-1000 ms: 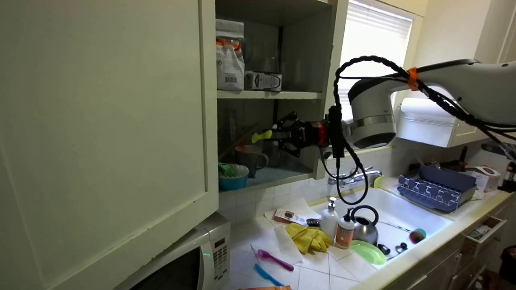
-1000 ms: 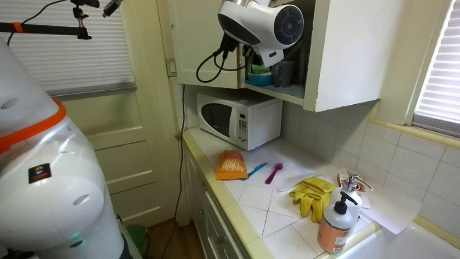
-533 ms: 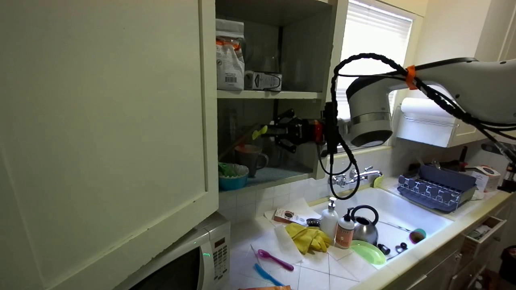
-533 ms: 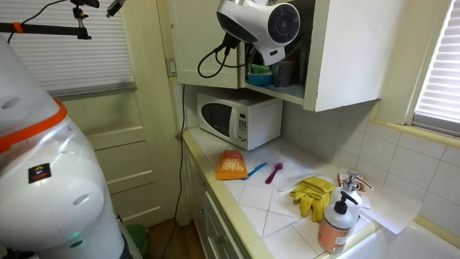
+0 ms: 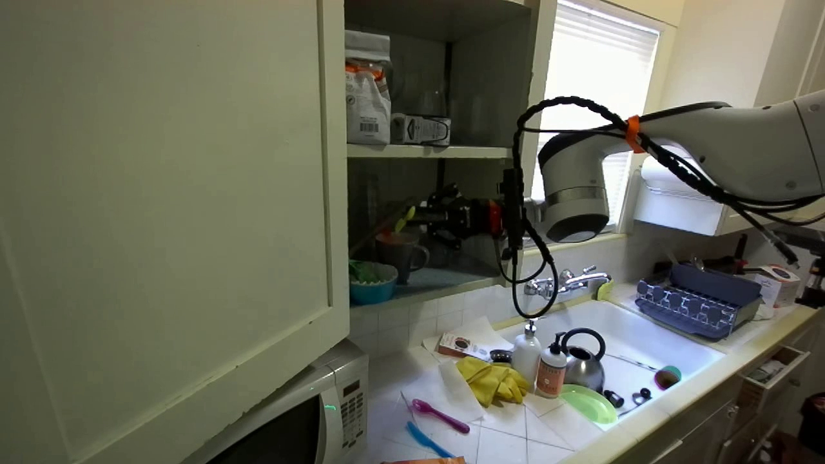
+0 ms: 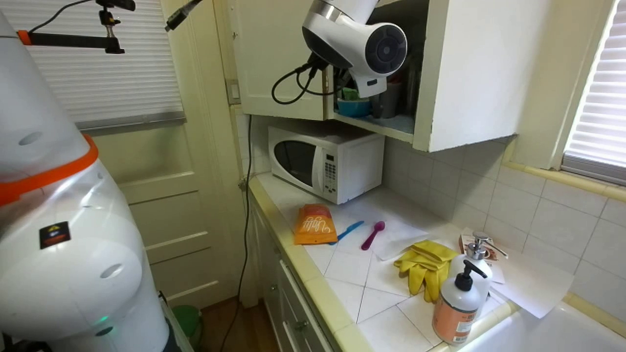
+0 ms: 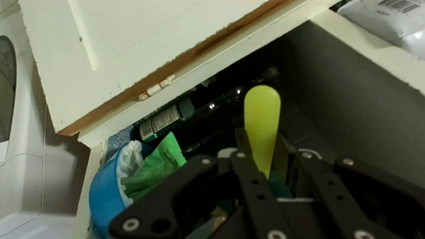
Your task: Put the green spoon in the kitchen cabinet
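The kitchen cabinet (image 5: 174, 193) stands open in both exterior views, its door (image 6: 276, 54) swung aside and its shelves showing. My gripper (image 5: 417, 216) is inside the opening, at the lower compartment below the middle shelf (image 5: 438, 153). It is shut on the green spoon (image 5: 405, 220), held in the air above and beside a dark mug (image 5: 401, 254). In the wrist view the yellow-green spoon end (image 7: 262, 113) sticks up from between the fingers (image 7: 264, 142); its other end is hidden. In an exterior view the arm's wrist (image 6: 362, 46) hides gripper and spoon.
A blue bowl (image 5: 374, 283) with a green packet stands at the lower shelf's left front edge, beside the mug. Dark bottles (image 7: 162, 121) lie beyond in the wrist view. A white bag (image 5: 367, 96) and a box (image 5: 422, 130) are on the upper shelf. The microwave (image 6: 359, 164) stands below.
My gripper has moved left and farther into the lower compartment with the spoon. The spoon's visible end now tilts more than a second ago. The arm has followed.
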Motion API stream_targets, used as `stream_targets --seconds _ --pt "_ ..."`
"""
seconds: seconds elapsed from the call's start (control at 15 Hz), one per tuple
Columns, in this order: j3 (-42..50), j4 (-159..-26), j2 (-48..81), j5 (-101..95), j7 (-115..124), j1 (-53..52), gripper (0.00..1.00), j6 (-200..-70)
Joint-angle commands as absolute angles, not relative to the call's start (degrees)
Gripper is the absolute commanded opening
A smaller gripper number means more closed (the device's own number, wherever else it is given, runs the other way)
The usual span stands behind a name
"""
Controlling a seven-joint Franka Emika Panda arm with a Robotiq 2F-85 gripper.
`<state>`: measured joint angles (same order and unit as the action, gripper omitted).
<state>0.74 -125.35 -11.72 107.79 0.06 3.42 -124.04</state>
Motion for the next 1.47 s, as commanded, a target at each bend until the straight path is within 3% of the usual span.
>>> stream_targets --seconds 0.0,0.8,0.87,0.93,1.0,1.4 --pt "0.8 -123.34 -8.99 110.59 2.34 2.98 0.06 -125.22" --pt "1.25 -121.55 -5.28 115.12 6.3 2.94 0.06 -124.1" --pt "1.23 -121.5 -5.15 115.04 6.86 2.94 0.16 -124.26" --pt "1.25 -121.47 -5.07 114.86 7.51 2.95 0.48 -124.3" --pt "1.26 -121.45 -5.07 114.74 8.03 2.96 0.49 -124.34" --pt "1.6 -122.08 -7.06 112.41 11.4 3.17 0.93 -123.76"
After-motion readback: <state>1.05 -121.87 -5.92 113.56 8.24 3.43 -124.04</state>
